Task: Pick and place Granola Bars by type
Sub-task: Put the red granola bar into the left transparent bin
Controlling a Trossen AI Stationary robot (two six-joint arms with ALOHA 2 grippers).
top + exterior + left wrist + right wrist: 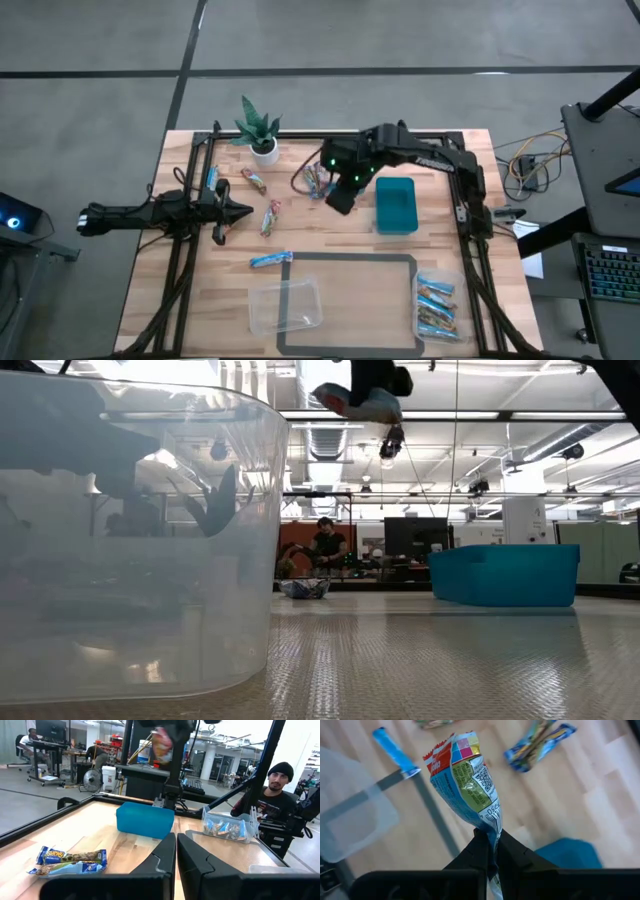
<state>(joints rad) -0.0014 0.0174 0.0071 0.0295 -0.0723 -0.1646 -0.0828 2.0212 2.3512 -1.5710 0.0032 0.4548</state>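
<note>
Right claw holding a bar in the air.
I see my right claw (487, 842) pinching a multicoloured granola bar (465, 780) above the worktop (340, 245), beside the teal bin (396, 205); my left claw (176, 851), fingers together and empty, waits at the left.

Right gripper (489, 840) raised above table centre, fingers clamped on a granola bar (465, 780). Left gripper (176, 851) raised at left side, fingers closed, empty.
</note>
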